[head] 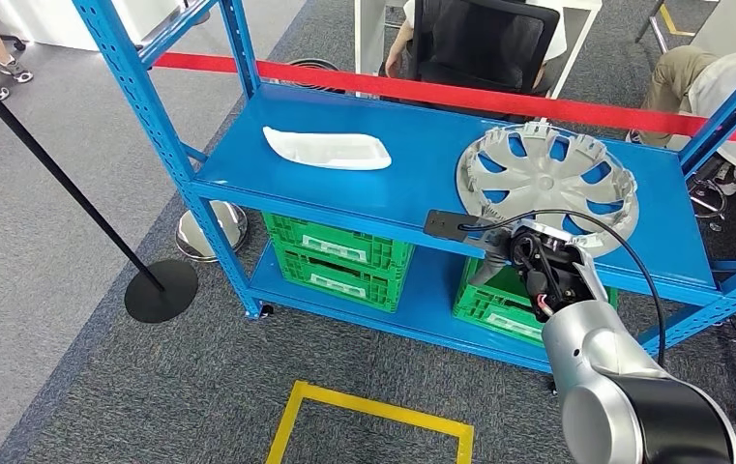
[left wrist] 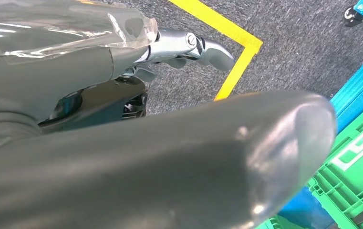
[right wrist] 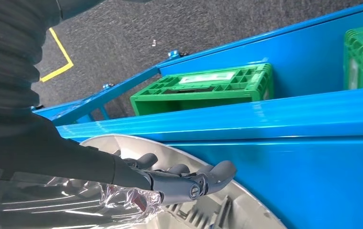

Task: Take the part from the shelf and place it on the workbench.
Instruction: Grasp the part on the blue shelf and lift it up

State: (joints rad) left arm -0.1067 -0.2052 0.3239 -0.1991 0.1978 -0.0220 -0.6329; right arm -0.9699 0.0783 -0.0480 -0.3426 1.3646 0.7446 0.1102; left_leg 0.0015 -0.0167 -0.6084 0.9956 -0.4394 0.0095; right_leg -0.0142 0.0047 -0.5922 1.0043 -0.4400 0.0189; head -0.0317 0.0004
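Blue metal shelf rack [head: 412, 188] seen from the head view, crossed near its back by a red barrier tape [head: 460, 95]. On its upper deck, toward the right: round silver plastic wheel cover with cut-out spokes [head: 545, 177], lying flat near the front edge. Well apart from it, toward the left of the same deck: white elongated plastic trim piece [head: 327, 149]. On the lower deck: green slotted plastic crates [head: 338, 259], two stacked under the trim piece, one under the wheel cover.

Right hand [right wrist: 179, 180] reached over the near rim of the wheel cover [right wrist: 246, 210]; dark fingers [right wrist: 217, 171] stretched out fairly straight and close together, lying on or just above the rim, contact not resolved, nothing clasped. Silver right arm [head: 605, 367] brought in from below, wrist at the shelf's front edge.

Left hand [left wrist: 189, 47] hung over grey carpet [left wrist: 289, 43], near a yellow floor-tape marking [left wrist: 239, 62]; fingers slightly curled, empty. Black stanchion with round base [head: 161, 290] stood left of the rack.
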